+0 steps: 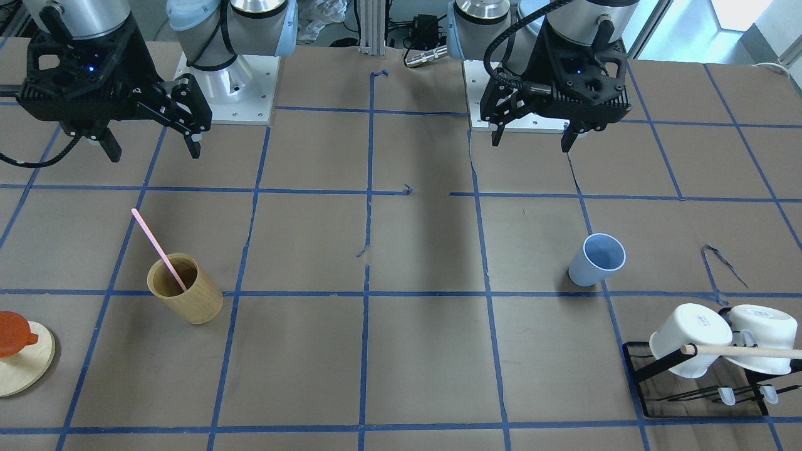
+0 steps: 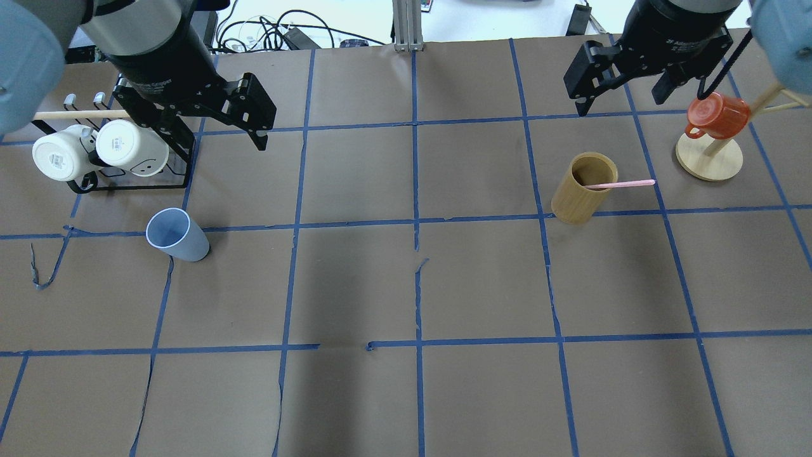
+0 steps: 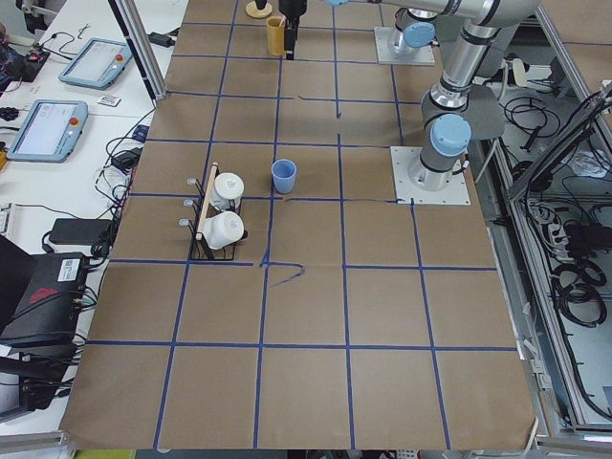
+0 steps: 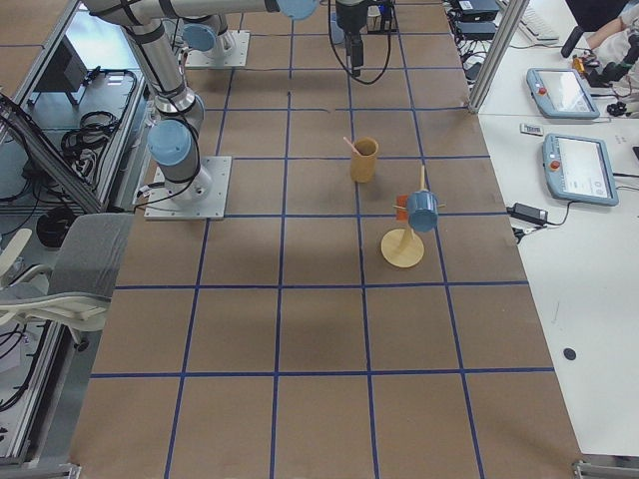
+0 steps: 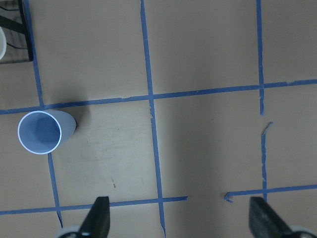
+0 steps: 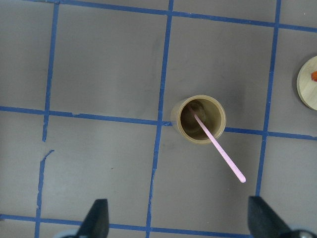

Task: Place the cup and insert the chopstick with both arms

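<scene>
The light blue cup stands upright on the brown table, also in the overhead view and the left wrist view. My left gripper is open and empty, high above the table and apart from the cup. The pink chopstick leans in a tan wooden holder. My right gripper is open and empty, high above the holder.
Two white mugs hang on a black rack with a pale wooden rod near the cup. A red mug hangs on a wooden stand beside the holder. Blue tape lines grid the table.
</scene>
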Robot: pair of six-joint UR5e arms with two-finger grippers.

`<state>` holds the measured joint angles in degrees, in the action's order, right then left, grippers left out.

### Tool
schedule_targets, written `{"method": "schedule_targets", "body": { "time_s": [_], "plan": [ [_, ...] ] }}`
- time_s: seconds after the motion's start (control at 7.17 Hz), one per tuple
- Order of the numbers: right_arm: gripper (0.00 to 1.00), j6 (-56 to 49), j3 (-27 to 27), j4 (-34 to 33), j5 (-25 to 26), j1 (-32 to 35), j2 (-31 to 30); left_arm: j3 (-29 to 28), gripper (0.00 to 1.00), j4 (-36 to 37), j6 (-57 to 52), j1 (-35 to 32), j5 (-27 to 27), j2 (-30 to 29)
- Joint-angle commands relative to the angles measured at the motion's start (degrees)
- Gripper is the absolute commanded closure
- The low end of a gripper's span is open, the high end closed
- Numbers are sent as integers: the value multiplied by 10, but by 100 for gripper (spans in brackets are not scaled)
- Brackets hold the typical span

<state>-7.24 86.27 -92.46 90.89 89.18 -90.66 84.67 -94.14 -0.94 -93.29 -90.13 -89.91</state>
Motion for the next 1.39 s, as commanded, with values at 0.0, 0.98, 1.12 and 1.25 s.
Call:
{"method": "schedule_targets", "body": {
  "time_s": [0.0,0.98,1.12,1.25],
  "plan": [
    [0,-6,0,-2,0,-1,0,1,0,0,0,1,0,0],
    [1,-239,96,-122,-12,-70,0,1,0,0,1,1,1,0],
    [1,-256,137,-167,-27,-72,-1,1,0,0,1,1,1,0],
    [1,-318,153,-171,-38,-85,0,1,0,0,1,1,1,0]
  ]
}}
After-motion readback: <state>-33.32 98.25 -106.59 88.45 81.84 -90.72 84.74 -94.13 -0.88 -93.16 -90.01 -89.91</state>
